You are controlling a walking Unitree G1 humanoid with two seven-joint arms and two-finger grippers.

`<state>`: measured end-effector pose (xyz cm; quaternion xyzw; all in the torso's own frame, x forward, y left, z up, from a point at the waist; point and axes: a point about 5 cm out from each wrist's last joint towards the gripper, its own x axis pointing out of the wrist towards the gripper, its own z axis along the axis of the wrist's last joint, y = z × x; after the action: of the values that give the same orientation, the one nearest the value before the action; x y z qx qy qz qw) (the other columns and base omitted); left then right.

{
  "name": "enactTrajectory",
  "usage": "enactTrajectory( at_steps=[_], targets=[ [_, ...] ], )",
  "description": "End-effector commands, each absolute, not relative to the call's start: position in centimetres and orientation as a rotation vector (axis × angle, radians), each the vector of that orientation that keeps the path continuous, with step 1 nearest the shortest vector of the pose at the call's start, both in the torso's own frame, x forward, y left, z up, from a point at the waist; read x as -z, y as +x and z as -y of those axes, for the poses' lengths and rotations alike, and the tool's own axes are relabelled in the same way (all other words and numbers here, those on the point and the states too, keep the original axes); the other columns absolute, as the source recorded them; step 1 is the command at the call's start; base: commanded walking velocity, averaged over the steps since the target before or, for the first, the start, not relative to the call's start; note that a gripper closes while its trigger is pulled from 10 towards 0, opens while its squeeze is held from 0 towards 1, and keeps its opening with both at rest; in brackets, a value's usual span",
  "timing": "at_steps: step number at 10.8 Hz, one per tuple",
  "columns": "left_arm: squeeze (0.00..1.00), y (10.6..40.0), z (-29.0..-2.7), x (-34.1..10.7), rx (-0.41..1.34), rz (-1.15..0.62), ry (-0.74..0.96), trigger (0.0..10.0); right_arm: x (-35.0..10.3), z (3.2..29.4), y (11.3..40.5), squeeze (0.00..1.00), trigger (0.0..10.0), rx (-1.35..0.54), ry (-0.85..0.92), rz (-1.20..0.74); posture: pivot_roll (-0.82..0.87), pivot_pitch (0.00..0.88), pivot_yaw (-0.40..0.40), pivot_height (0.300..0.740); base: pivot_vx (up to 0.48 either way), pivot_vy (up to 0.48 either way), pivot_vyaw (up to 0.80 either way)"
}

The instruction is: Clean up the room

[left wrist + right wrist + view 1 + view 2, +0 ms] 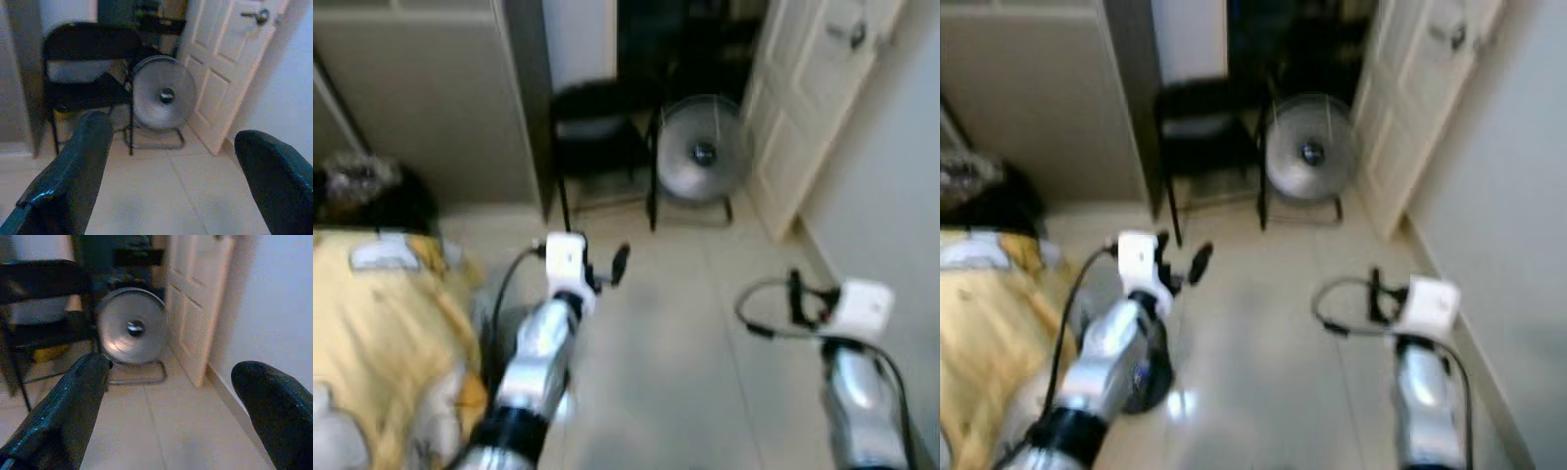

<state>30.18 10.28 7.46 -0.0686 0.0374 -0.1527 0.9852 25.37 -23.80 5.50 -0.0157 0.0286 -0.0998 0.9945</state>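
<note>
Tiled floor (675, 333) spans the centre of the head views. A bed with yellow bedding (382, 333) lies at 9 o'clock, with a dark heap (372, 191) at its far end toward 10 o'clock. A white panelled door (813, 88) stands open at 1 o'clock against a pale wall (901, 176). A black folding chair (597, 137) stands at 12 o'clock, and a round silver fan (703, 152) on a floor stand is just beside it, between chair and door. Left gripper (602, 266) is raised over bare floor at about 7 o'clock, its fingers (73, 166) spread wide and holding nothing. Right gripper (176, 411) is raised at about 5 o'clock near the wall, its fingers (63, 406) likewise wide apart and empty. Both wrist views look toward the fan and chair
</note>
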Motion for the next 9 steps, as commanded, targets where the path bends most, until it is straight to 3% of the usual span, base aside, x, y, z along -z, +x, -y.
enactTrajectory(
  at_steps=[1,2,5,9],
  targets=[
    [0.0,30.38,-10.92,-7.32,0.306,-0.078,-0.116,10.0,-5.5,23.27,25.49,0.04,10.0,0.181,-0.03,-0.058,-0.17,0.0,0.009,0.736,0.394,0.274,0.0],
    [0.0,30.32,-10.55,-7.18,0.345,-0.091,-0.101,10.0,-5.45,23.39,25.46,0.04,10.0,0.186,-0.031,-0.059,-0.18,0.0,0.015,0.736,0.39,0.277,0.0],
    [0.0,30.58,-10.99,-7.09,0.356,-0.089,-0.079,10.0,-5.58,23.39,25.49,0.04,10.0,0.183,-0.037,-0.055,-0.2,0.0,0.02,0.736,0.0,0.0,0.0],
    [0.0,31.03,-10.22,-7.34,0.371,-0.07,-0.05,10.0,-5.73,23.48,25.56,0.03,10.0,0.185,-0.039,-0.047,-0.2,0.0,0.027,0.736,0.0,-0.464,0.0]
  ],
)
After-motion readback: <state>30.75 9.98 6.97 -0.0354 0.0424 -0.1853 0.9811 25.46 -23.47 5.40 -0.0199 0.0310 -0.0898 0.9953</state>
